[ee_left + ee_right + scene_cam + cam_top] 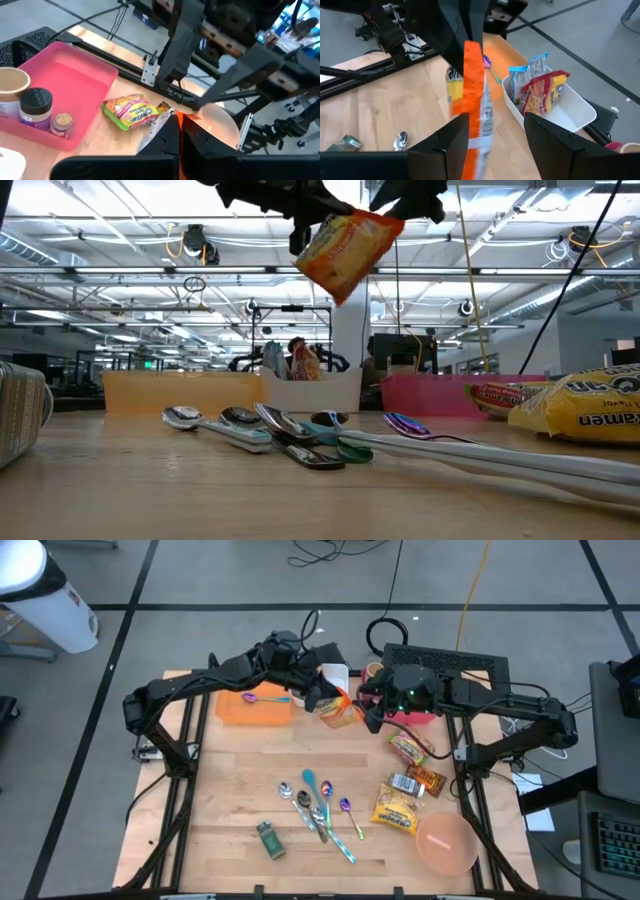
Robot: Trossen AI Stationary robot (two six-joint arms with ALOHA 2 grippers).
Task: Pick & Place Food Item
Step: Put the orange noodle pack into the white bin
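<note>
Spoons [290, 438] lay nearest on the surface [240, 790] while your left gripper [318, 692], fingers shut, held the orange snack packet [340, 710] aloft between the right gripper [372, 705]'s half-open fingers, so placing remained.

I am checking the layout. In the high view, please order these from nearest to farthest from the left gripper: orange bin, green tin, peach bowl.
From the left gripper:
1. Orange bin, just beside it on the left side.
2. Green tin, near the front edge.
3. Peach bowl, front right corner.
</note>
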